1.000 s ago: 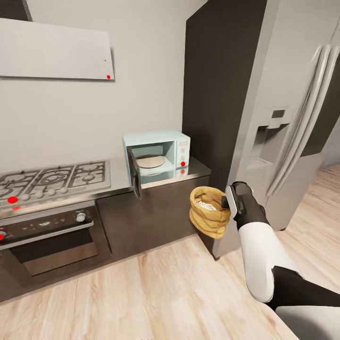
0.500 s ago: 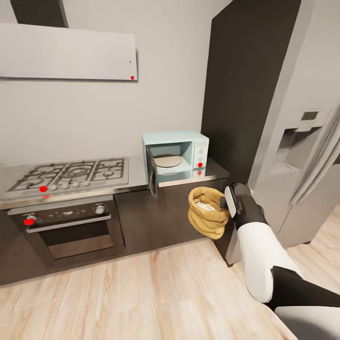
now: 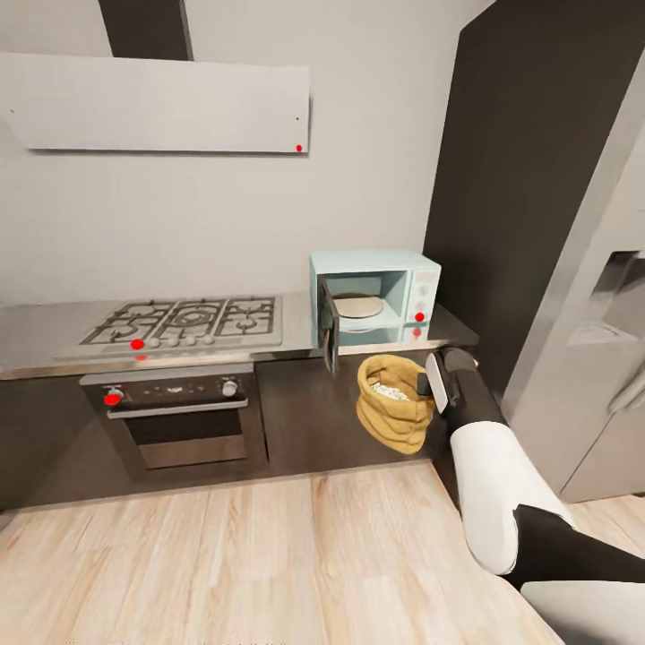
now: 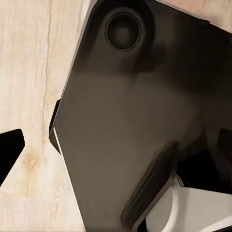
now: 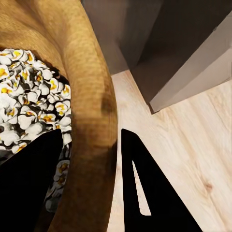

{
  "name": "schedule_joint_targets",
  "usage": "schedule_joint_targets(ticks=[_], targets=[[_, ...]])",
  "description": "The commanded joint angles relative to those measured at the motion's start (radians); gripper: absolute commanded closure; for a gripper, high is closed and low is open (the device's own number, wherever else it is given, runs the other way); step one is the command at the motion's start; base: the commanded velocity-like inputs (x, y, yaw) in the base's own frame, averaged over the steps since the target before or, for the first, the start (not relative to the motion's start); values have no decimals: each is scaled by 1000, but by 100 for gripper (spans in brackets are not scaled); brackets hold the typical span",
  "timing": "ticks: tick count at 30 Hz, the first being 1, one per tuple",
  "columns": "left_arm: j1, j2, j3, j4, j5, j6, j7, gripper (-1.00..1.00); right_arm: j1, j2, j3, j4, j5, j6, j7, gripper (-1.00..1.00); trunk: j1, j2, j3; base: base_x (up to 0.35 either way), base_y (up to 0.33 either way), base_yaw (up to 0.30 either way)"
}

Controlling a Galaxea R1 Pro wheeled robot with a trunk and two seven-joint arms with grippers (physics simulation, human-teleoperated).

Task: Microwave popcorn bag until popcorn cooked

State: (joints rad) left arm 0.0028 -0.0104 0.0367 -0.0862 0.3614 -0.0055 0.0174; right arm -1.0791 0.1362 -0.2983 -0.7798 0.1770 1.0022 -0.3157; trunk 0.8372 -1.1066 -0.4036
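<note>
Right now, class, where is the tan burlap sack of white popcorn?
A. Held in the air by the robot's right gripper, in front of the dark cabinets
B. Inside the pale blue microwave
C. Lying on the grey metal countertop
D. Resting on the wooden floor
A. The tan burlap sack hangs off the floor, its rim pinched by the right gripper, below the pale blue microwave, whose door stands open.

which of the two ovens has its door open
The small pale blue microwave on the countertop: its dark door swings outward. The built-in oven under the hob is closed.
</note>
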Motion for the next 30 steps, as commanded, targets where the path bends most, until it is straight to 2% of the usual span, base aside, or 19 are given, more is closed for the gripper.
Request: schedule_joint_targets(ticks=[1,10,16,21,30], targets=[[0,0,3,-1,2,-1,2,-100,-1,1,-4,-1,9,4,4,100,0,-1,-1,0,0,269],[0,0,4,-2,2,-1,2,-100,-1,-8,-5,-1,11,-2,2,100,0,-1,-1,0,0,72],[0,0,4,-2,2,-1,2,-100,-1,-38,-6,-1,12,1,3,100,0,-1,-1,0,0,0],[0,0,6,-3,4,-1,2,-100,-1,-50,-6,-1,12,1,3,100,0,-1,-1,0,0,0],[0,0,6,-3,5,-1,3,-100,-1,-49,-4,-1,10,1,3,100,0,-1,-1,0,0,0]])
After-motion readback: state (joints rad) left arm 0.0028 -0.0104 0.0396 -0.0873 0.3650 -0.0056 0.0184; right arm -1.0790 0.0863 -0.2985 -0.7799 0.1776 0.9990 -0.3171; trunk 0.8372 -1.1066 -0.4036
